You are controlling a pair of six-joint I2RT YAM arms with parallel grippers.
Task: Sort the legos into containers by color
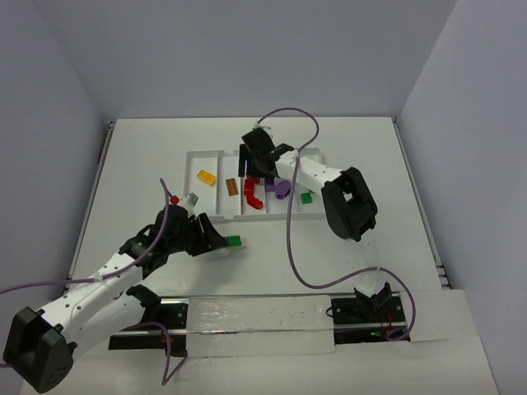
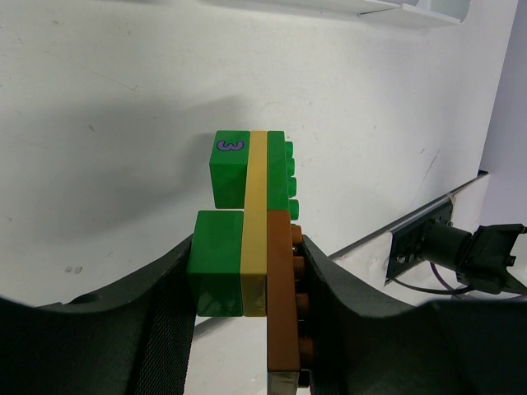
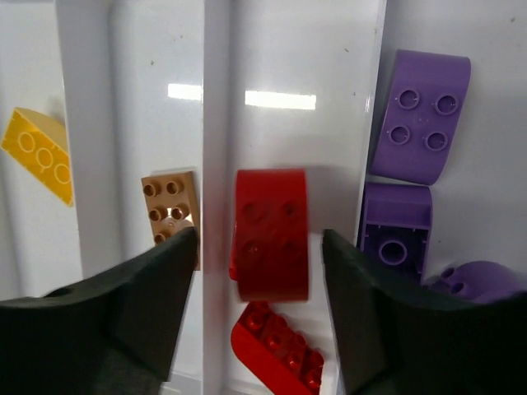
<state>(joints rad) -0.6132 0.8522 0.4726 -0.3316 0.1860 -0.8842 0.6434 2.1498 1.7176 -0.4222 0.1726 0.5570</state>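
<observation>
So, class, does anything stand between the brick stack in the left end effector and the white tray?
Nothing visible does: only bare table lies between the brick stack and the near rim of the tray.

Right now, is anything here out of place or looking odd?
Yes. The left claw holds a mixed stack: green, yellow and brown bricks stuck together. As it is, it fits no single colour compartment of the tray.
</observation>
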